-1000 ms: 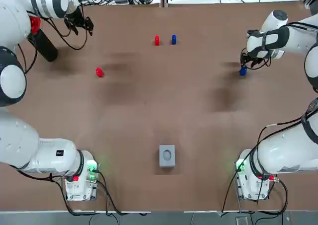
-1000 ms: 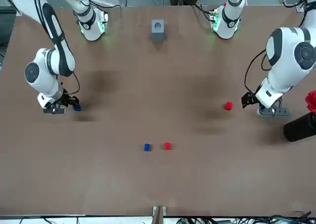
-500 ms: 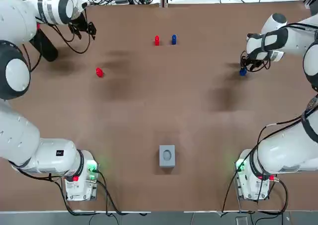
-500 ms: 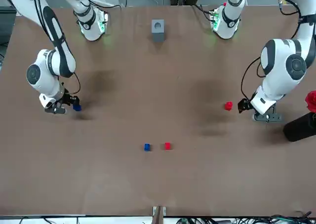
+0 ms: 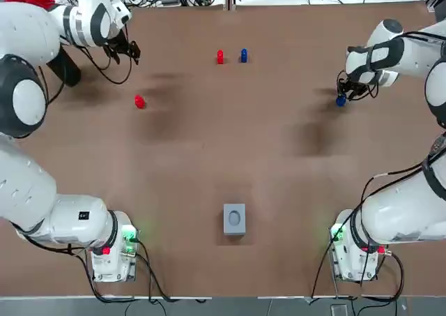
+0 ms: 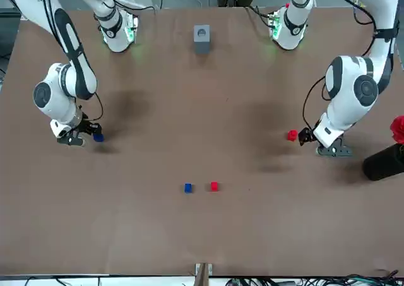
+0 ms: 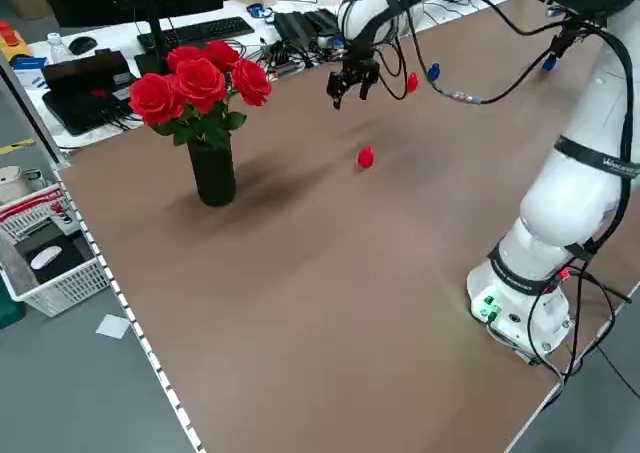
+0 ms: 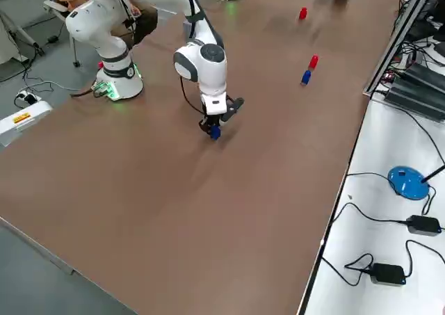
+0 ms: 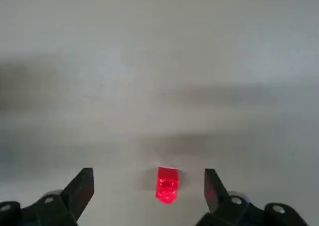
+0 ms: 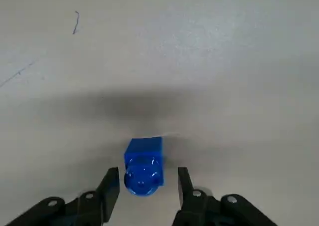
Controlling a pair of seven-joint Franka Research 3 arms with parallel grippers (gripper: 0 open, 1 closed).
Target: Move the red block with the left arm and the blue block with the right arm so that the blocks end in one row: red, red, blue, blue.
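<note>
Now: nothing held, two grasp risks.
Right pincer (image 5: 345,91), open, flanks blue block (image 5: 340,100); uneven closing may tip it. Left pincer (image 5: 127,49), open, off red block (image 5: 139,101); descent could miss.

1. Top view: overhead, looking straight down; arm bases at the lower edge, whole table (image 5: 230,155) in frame.
2. Front view: across the table, facing the robot; bases at the upper edge.
3. Side views: raised, diagonal, farther off.
4. Wrist views: close above the tabletop.
5. Top, front and left wrist views share the red block (image 5: 139,102) nearest the left pincer.
</note>
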